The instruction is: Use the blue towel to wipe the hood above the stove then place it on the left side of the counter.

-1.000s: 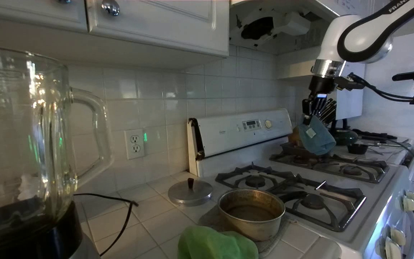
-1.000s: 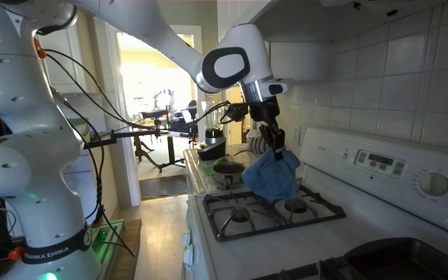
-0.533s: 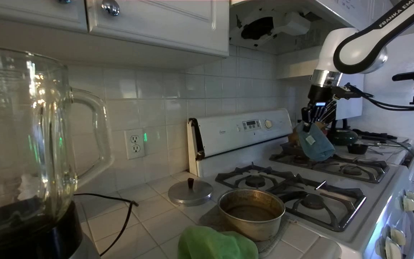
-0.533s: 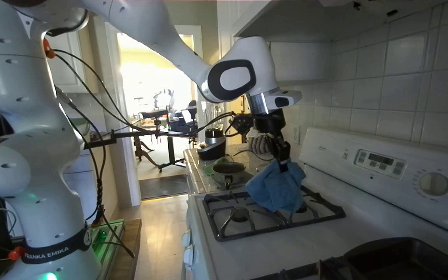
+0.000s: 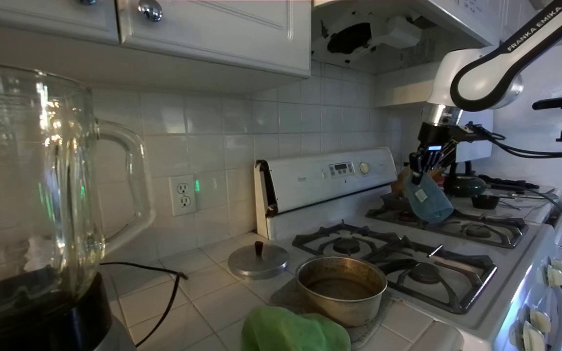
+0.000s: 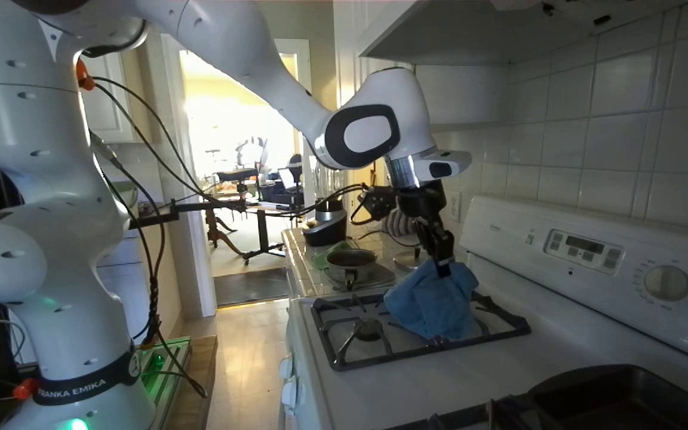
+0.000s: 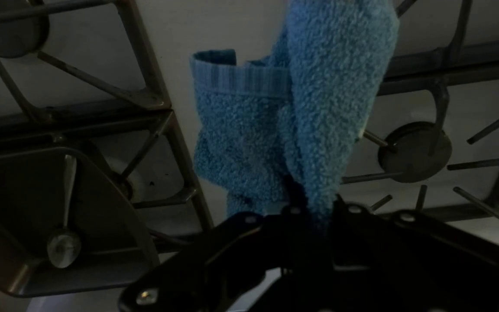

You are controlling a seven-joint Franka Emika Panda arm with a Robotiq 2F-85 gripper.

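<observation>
On the stove (image 6: 451,373), a dark pan (image 7: 106,221) holds a spoon (image 7: 64,248).

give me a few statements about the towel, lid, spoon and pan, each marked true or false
1. The gripper is closed on the blue towel. True.
2. The lid lies on the counter beside the pot. True.
3. The blue towel lies on the counter. False: the gripper holds it over the stove, below the hood.
4. A spoon lies in the dark pan. True.
5. The dark pan stands on the counter. False: it rests on the stove.
</observation>
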